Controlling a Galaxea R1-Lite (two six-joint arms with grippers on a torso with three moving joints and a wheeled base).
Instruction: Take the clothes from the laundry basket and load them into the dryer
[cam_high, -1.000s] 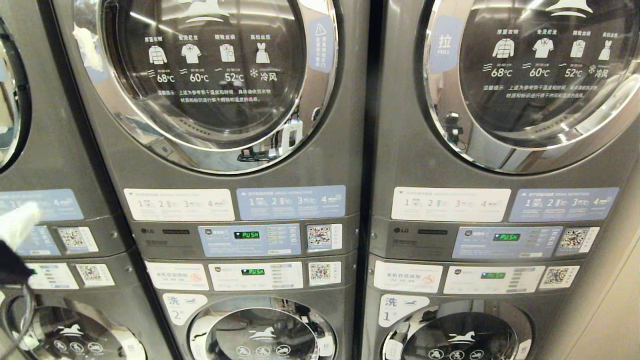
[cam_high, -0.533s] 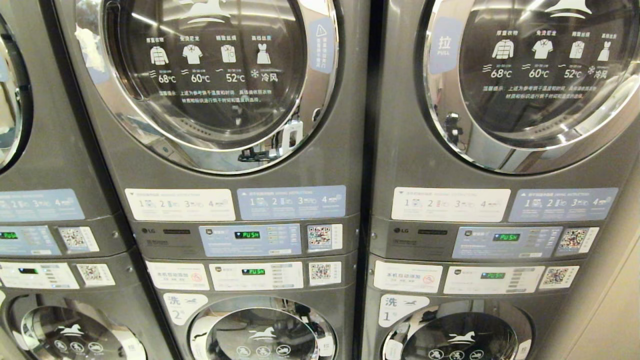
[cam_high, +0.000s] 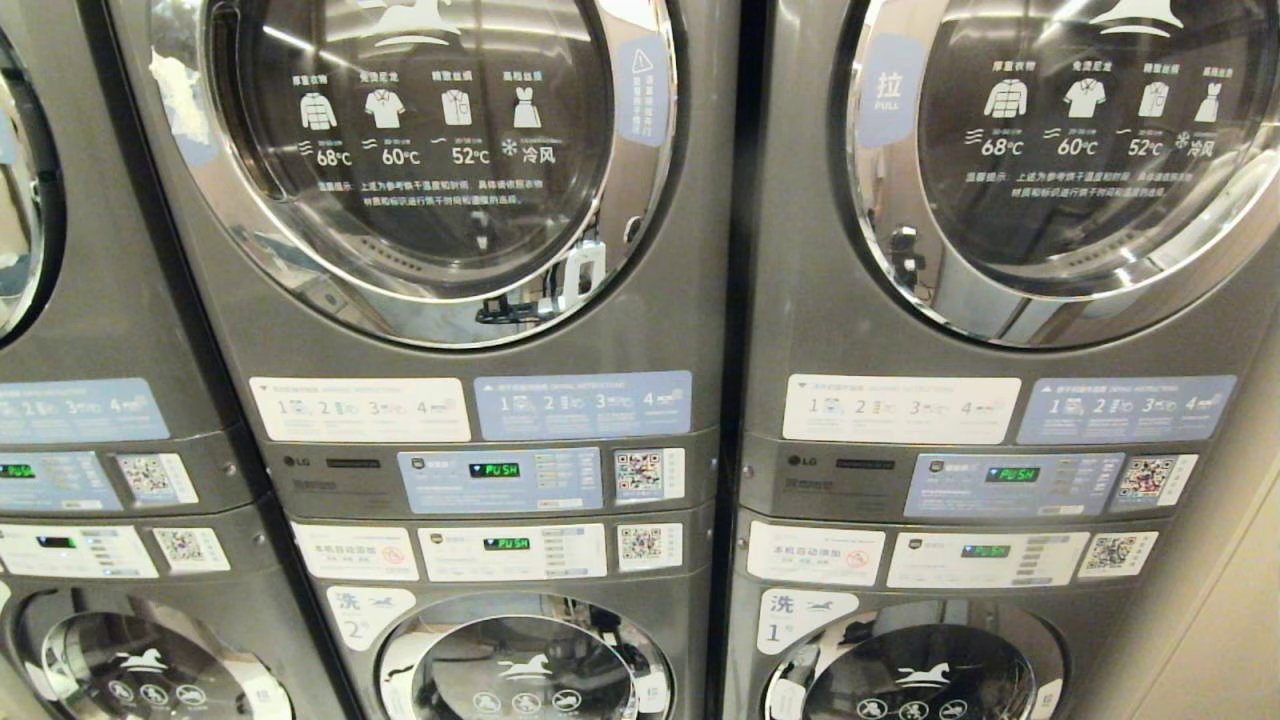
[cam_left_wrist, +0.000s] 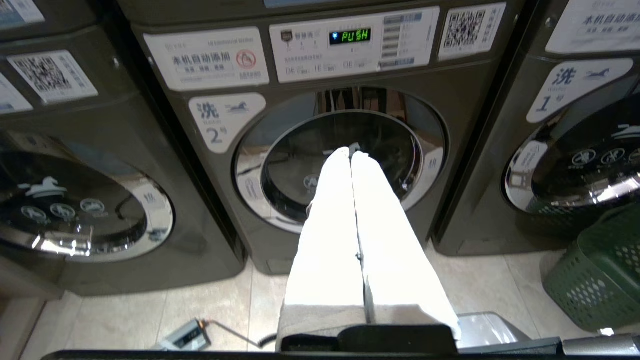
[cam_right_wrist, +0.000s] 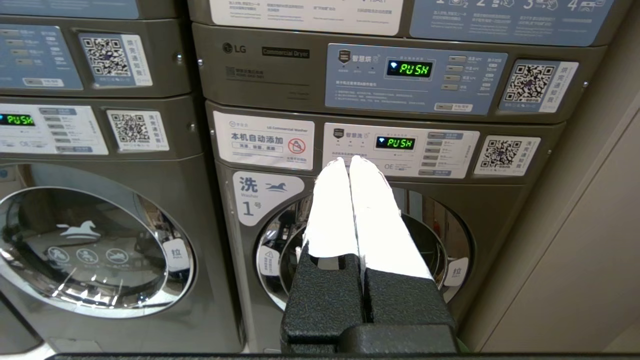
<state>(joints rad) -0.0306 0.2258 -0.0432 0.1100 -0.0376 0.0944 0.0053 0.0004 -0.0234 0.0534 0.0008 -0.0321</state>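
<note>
In front of tower 2, my left gripper is pinched together, empty, pointing at the lower washer. Right gripper is closed too. Dryer door's closed, laundry basket sits on the floor beside; can't see clothes.

Bright indoor light, glare on the chrome door ring — sharp focus, slight edge distortion

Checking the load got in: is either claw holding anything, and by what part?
Nothing is held. The left claw and right claw are both shut on nothing.
</note>
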